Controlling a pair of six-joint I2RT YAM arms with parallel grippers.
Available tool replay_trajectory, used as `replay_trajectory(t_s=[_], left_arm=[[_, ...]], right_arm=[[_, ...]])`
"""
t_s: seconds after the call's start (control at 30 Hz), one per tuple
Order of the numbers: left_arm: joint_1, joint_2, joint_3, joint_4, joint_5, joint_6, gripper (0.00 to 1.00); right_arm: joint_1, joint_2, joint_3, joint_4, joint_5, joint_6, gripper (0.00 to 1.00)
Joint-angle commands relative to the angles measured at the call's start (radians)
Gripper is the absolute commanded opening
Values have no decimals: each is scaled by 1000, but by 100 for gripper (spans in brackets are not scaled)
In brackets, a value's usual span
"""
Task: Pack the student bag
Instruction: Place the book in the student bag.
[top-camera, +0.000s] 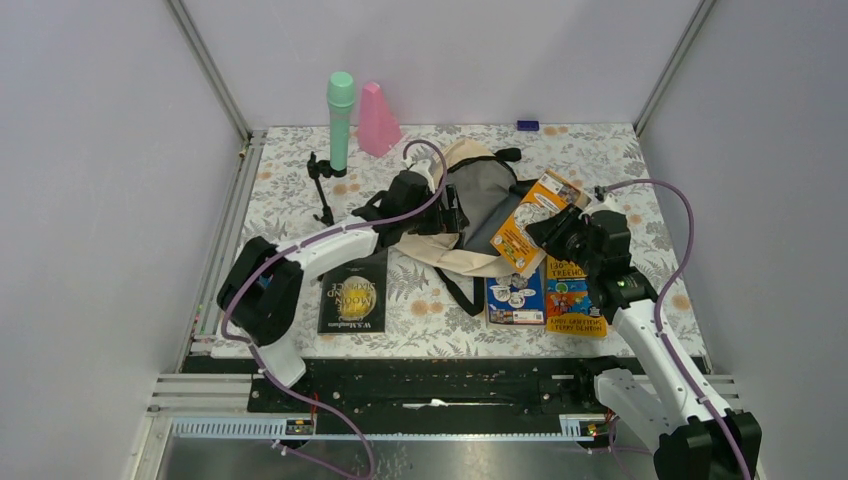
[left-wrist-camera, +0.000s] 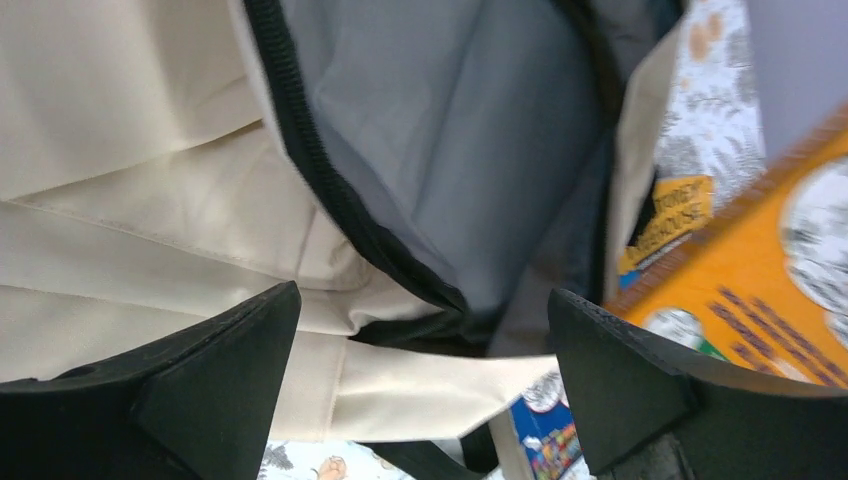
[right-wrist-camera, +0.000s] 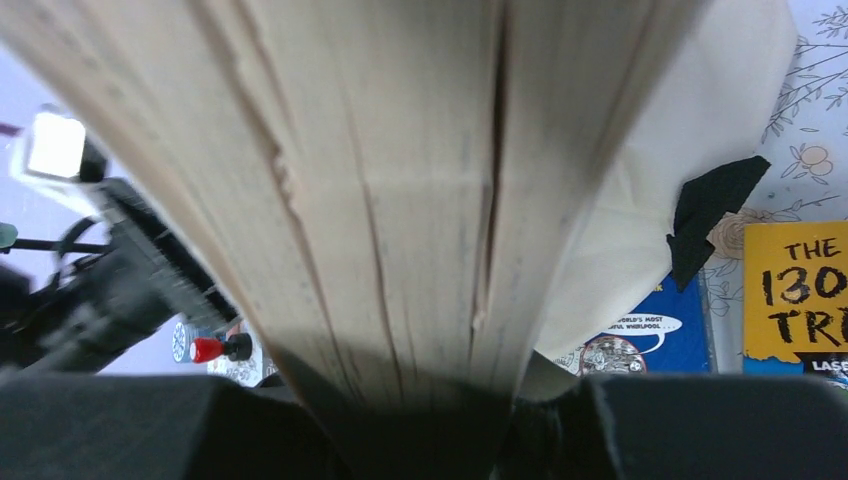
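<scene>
**Table.** The floral-covered table (top-camera: 600, 160) carries the whole job, with the arms reaching in from its near edge.

**Student bag.** The student bag (top-camera: 478, 195) lies at mid-table towards the back. Its mouth is unzipped and the grey lining shows. The cream fabric is slack and the black straps trail toward the near edge. No book can be seen inside.

**Left gripper.** The left gripper (top-camera: 445, 212) sits at the left rim of the bag's mouth. Its jaws stand wide apart with nothing in them. In the wrist view the black zipper edge and a cream fold lie between the fingers, apparently untouched.

**Right gripper.** The right gripper (top-camera: 548, 232) is clamped on the orange book (top-camera: 528, 225). It holds the book tilted in the air at the right side of the mouth, and the page block is pinched between the jaws.

**Books awaiting.** On the table lie:
- a blue book (top-camera: 515, 298), just in front of the bag;
- a yellow book (top-camera: 573, 298), just beside the blue one;
- a black book (top-camera: 352, 295), well apart on the left.

**Step in hand.** In my judgement this is the loading of the first book, and the task is at an early stage.

**Next move.**
- The limp mouth needs holding open, so the left jaws would have to close on the rim and lift it.
- The right arm must steer the book's lower corner past the zipper edge into the lining before letting go.
- The risk is that the book catches the rim, or pushes the unsecured bag along the table.
</scene>
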Motion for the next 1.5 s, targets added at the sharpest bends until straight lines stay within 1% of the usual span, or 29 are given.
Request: replay_trajectory(t_s=[0.0,0.13,0.17,0.2,0.23,0.27,0.37,0.43,0.47,0.6,0.73,0.9,0.97,1.13,1.27,1.47], left_arm=[[7,71,54,104,-49,-33,99],[9,145,112,107,-75,-30,99],[11,167,120,117,-75,-29,97],[13,179,125,130,-74,-29,93],[16,188,125,149,-72,-30,87],[19,194,120,178,-68,-30,78],[28,188,86,268,-66,-22,42],[31,168,68,313,-63,-1,22],[31,155,59,345,-51,15,16],[32,105,3,498,50,36,1],[32,55,-43,626,114,33,0],[32,25,-100,772,145,12,0],[32,28,-116,849,165,-12,0],[32,70,-99,955,232,-85,0],[32,104,-72,975,267,-110,0],[32,109,-65,961,270,-100,0]], right_arm=[[-4,-6,70,106,-55,1,0],[-4,19,89,77,-57,-4,0],[-4,27,93,77,-61,-4,0],[-4,42,100,77,-64,-4,0],[-4,49,106,77,-63,-1,0],[-3,62,109,77,-60,7,0],[-6,123,131,84,-59,32,0],[-6,169,154,92,-62,57,0],[-5,192,168,92,-62,75,0],[-9,301,217,89,-81,157,0],[-9,377,234,95,-68,225,0],[-9,404,223,82,1,276,0],[-8,412,218,83,18,286,0],[-8,446,211,125,17,329,0],[-8,497,232,153,-9,370,0],[1,603,275,241,-63,434,0]])
